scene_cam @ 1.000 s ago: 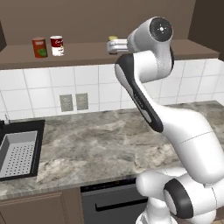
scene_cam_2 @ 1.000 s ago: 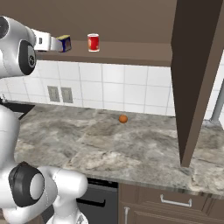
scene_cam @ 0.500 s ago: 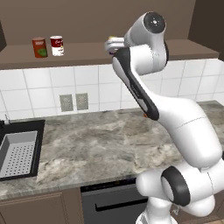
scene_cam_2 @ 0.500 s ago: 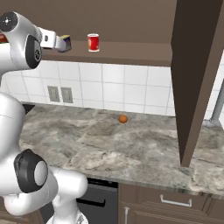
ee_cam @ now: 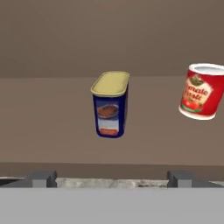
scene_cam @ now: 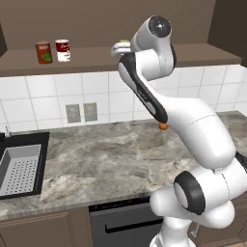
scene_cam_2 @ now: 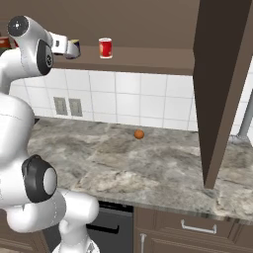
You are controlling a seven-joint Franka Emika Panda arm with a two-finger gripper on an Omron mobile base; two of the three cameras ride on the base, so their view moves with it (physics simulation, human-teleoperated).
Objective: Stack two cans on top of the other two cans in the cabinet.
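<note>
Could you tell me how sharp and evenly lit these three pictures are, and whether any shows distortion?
Hand view: the blue can and the tomato can look soft-edged, and the tomato can leans, though it stands upright in the right base view; flat light. Left base view: even light, slightly blurry, shelf dim. Right base view: no glare on the counter.

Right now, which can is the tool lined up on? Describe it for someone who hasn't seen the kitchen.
On the long dark-brown wooden wall cabinet's open shelf, it is the small dark blue can with a yellow lid, standing left of the red tomato can with a white base. It is slimmer, with rounded corners.
</note>
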